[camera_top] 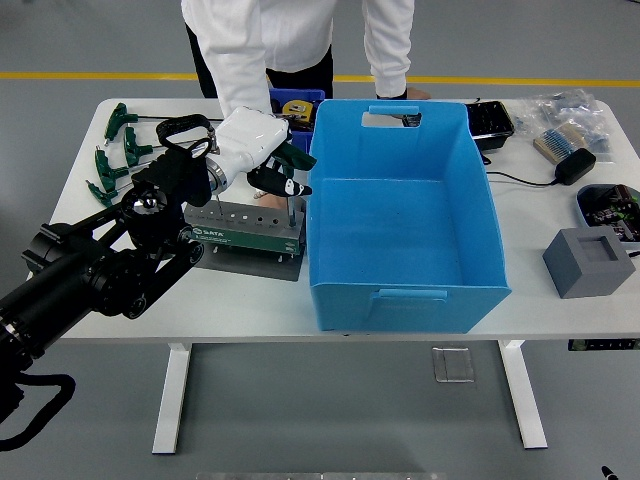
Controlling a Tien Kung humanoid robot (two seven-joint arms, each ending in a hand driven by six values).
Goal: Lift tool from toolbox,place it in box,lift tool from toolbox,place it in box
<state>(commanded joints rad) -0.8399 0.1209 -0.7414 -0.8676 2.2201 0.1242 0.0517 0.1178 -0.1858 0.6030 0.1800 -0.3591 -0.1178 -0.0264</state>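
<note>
A green tool stand (243, 229) sits on a grey plate left of the large blue box (400, 290), which holds nothing visible. One green-handled T tool (293, 204) stands in the stand's right end. My left hand (272, 172), white with black fingers, hovers over that end with its fingers curled around the tool's green handle (297, 157). The tool's shaft still reaches down into the stand. My right arm is out of view.
Several green T-handle tools (116, 148) lie at the table's far left. A person in white stands at the far side, one hand (412, 93) on the table. A small blue bin (293, 104), black tray (491, 119), black adapter (575, 165) and grey block (589, 261) lie around.
</note>
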